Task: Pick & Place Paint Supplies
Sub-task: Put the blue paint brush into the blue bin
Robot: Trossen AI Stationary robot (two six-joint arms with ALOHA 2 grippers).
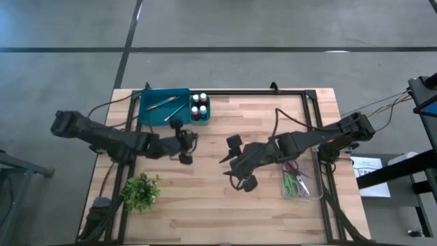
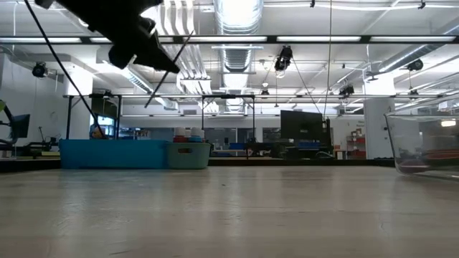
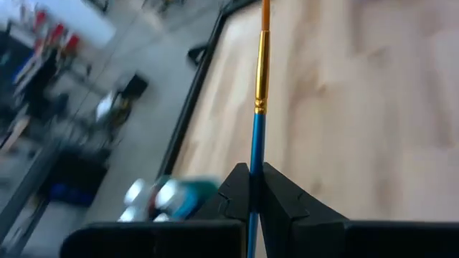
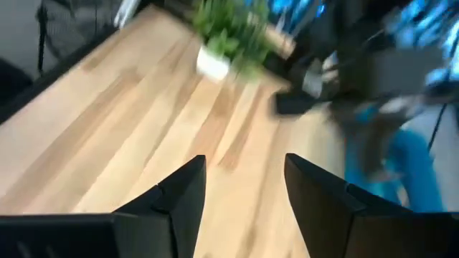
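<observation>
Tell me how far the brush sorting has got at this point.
Two paintbrushes already lie in the blue tray. The left gripper holds a third, a blue-handled paintbrush, raised above the table near the tray, not yet placed. The right gripper is open and empty at mid-table.

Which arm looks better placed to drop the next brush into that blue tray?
Probably the left. Its hand is shut on a thin blue-handled paintbrush with a gold ferrule and sits close to the blue plastic tray. The right hand is open, empty and mid-table.
</observation>
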